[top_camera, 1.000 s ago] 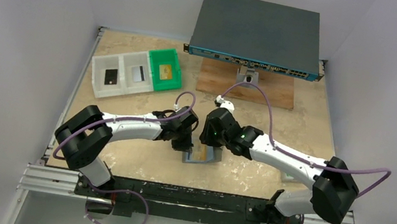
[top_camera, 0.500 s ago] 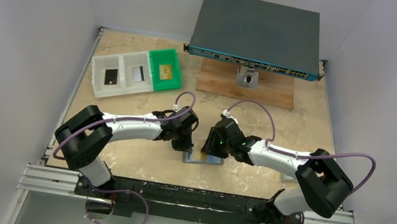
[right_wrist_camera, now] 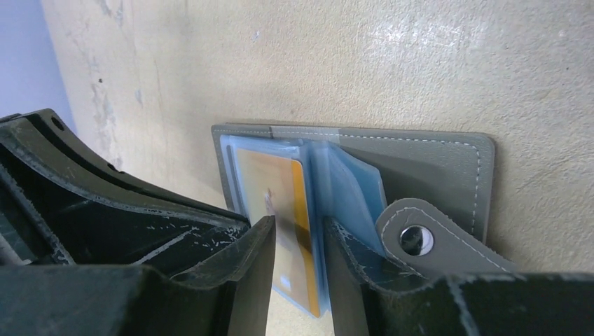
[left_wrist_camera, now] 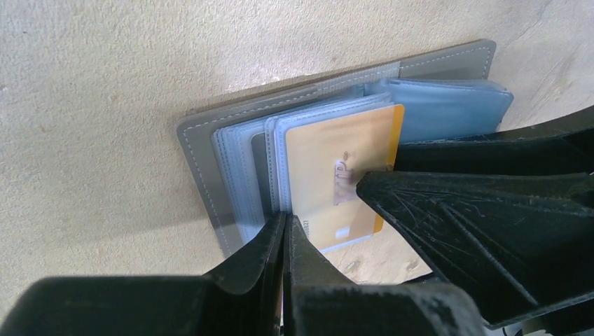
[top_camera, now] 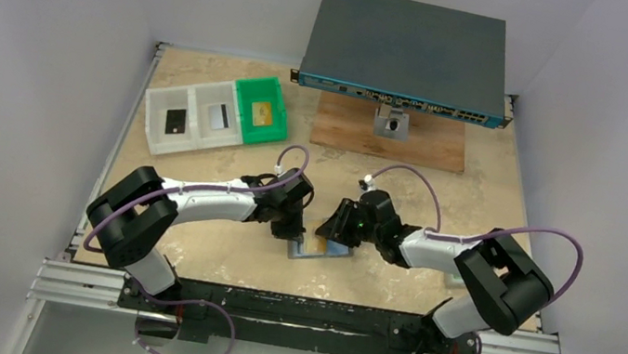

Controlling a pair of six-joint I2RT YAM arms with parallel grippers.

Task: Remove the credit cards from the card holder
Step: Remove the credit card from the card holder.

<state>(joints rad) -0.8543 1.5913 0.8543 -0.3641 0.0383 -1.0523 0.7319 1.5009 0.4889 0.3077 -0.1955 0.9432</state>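
Note:
The grey card holder [top_camera: 324, 252] lies open on the table near the front. In the left wrist view the card holder [left_wrist_camera: 210, 150] shows bluish clear pockets with a gold credit card [left_wrist_camera: 336, 168] in one. My left gripper [left_wrist_camera: 284, 234] is shut, its tips pinching the near edge of the pocket leaves. My right gripper [right_wrist_camera: 298, 259] is open, its jaws standing either side of the gold card's [right_wrist_camera: 284, 189] pocket. The holder's snap tab [right_wrist_camera: 415, 240] lies beside the right finger. From above, the left gripper [top_camera: 288, 228] and right gripper [top_camera: 327, 232] meet over the holder.
At the back left, two white trays hold a black card [top_camera: 176, 122] and a silver card [top_camera: 219, 116]. The green tray [top_camera: 275, 96] beside them holds a gold card. A large dark box with ports [top_camera: 406, 55] is held up on a stand over a wooden board [top_camera: 432, 148].
My right arm has folded down and back, bringing its gripper lower onto the holder. My left arm and the holder have stayed in place.

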